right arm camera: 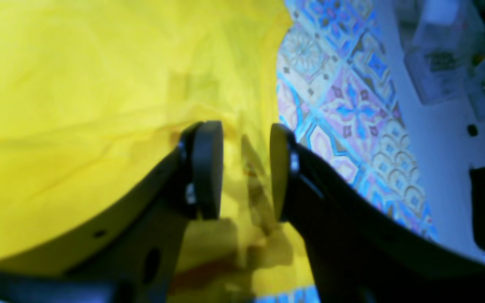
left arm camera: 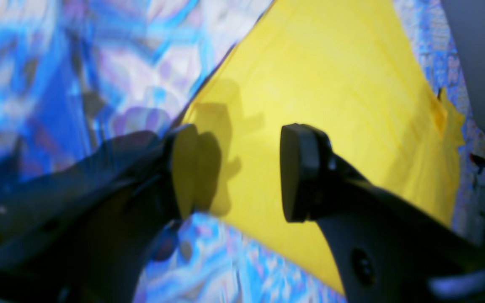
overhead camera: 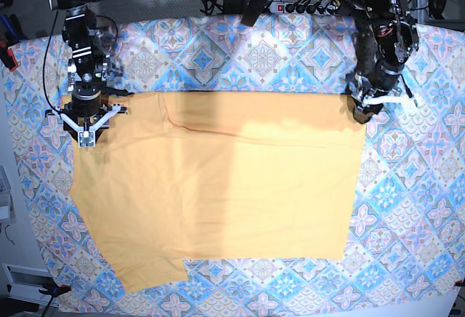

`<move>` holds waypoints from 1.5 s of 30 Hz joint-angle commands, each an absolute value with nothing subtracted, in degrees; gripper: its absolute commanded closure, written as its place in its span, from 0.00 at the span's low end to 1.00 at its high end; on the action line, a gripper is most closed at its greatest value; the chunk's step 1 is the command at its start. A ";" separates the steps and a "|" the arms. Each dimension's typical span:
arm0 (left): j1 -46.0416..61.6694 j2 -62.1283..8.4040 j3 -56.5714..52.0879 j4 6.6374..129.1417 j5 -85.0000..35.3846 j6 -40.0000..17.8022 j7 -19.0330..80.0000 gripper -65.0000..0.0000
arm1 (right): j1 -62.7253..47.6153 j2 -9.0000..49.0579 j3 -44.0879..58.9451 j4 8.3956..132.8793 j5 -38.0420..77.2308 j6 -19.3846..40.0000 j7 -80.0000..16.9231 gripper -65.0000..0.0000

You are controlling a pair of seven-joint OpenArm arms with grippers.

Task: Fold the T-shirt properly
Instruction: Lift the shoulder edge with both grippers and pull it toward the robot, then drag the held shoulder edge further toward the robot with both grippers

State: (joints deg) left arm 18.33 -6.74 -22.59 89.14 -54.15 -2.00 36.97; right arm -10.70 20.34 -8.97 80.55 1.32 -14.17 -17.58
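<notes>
The pale yellow-orange T-shirt [overhead camera: 218,186] lies spread flat on the patterned tablecloth [overhead camera: 407,186], with a straight folded edge along its far side and a sleeve at the near left. My left gripper [overhead camera: 361,112] hovers at the shirt's far right corner. In the left wrist view this gripper [left arm camera: 242,172] has its jaws partly open over the cloth [left arm camera: 331,84], holding nothing. My right gripper [overhead camera: 87,137] is at the far left corner. In the right wrist view it [right arm camera: 244,172] is open, jaws apart above rumpled shirt fabric [right arm camera: 78,84] near the edge.
Cables and a power strip [overhead camera: 305,6] run along the table's left edge. Clear plastic boxes [right arm camera: 440,54] and small dark items sit on the surface beyond the tablecloth [right arm camera: 352,105]. Tablecloth borders the shirt on all sides.
</notes>
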 commanded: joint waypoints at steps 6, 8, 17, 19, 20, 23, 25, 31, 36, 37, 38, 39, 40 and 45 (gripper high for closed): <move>20.18 -7.25 -22.81 89.98 -59.12 -2.68 35.91 0.53 | -15.87 22.73 -7.25 84.09 0.84 -15.08 -16.48 0.72; 20.00 -7.08 -22.81 89.54 -59.38 -2.68 35.65 0.53 | -16.92 22.64 -5.85 84.18 0.84 -15.08 -16.22 0.72; 21.05 -5.49 -22.90 86.55 -62.37 -2.59 35.91 0.53 | -17.19 22.64 -5.14 84.26 0.84 -15.08 -16.31 0.72; 21.05 -4.88 -23.08 85.93 -62.37 -2.59 35.74 0.53 | -17.19 22.64 -5.14 84.26 0.84 -15.08 -16.31 0.72; 20.97 -4.62 -23.16 85.32 -62.46 -2.59 35.82 0.53 | -17.19 22.64 -5.14 84.26 0.84 -15.08 -16.31 0.72; 19.65 -4.62 -23.16 83.12 -62.46 -2.59 35.47 0.53 | -17.19 22.64 -5.41 84.26 0.84 -15.08 -16.31 0.72; 18.42 -4.62 -23.16 81.54 -62.37 -2.59 35.47 0.53 | -17.19 22.64 -5.41 84.26 0.84 -15.08 -16.31 0.72; 14.46 -4.44 -23.16 76.35 -62.29 -2.59 35.47 0.53 | -17.19 22.64 -5.14 84.35 0.84 -15.08 -16.40 0.72; 13.67 -4.44 -22.90 75.47 -62.29 -2.68 35.91 0.75 | -18.86 22.73 -5.14 84.44 0.75 -15.08 -16.31 0.72; 13.67 -4.44 -22.90 75.47 -62.29 -2.68 35.91 0.83 | -19.30 22.73 -5.14 84.70 0.75 -15.08 -16.40 0.72; 13.67 -4.44 -22.90 75.47 -62.29 -2.68 35.91 0.90 | -19.65 23.16 -5.14 84.97 0.75 -15.08 -16.57 0.72; 13.67 -4.44 -22.90 75.47 -62.29 -2.68 35.91 0.97 | -20.26 23.96 -5.23 85.41 0.75 -15.08 -16.57 0.72; 13.67 -4.44 -22.81 75.47 -62.20 -2.68 35.91 1.00 | -20.88 24.40 -5.49 86.02 0.75 -15.08 -16.66 0.72; 13.76 -4.44 -22.81 75.47 -62.20 -2.68 35.91 1.00 | -21.93 24.75 -5.14 86.11 0.84 -15.08 -16.66 0.71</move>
State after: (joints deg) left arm 13.80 -4.27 -22.96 74.94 -62.41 -2.83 35.33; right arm -22.09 23.79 -5.50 85.47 1.39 -14.50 -17.80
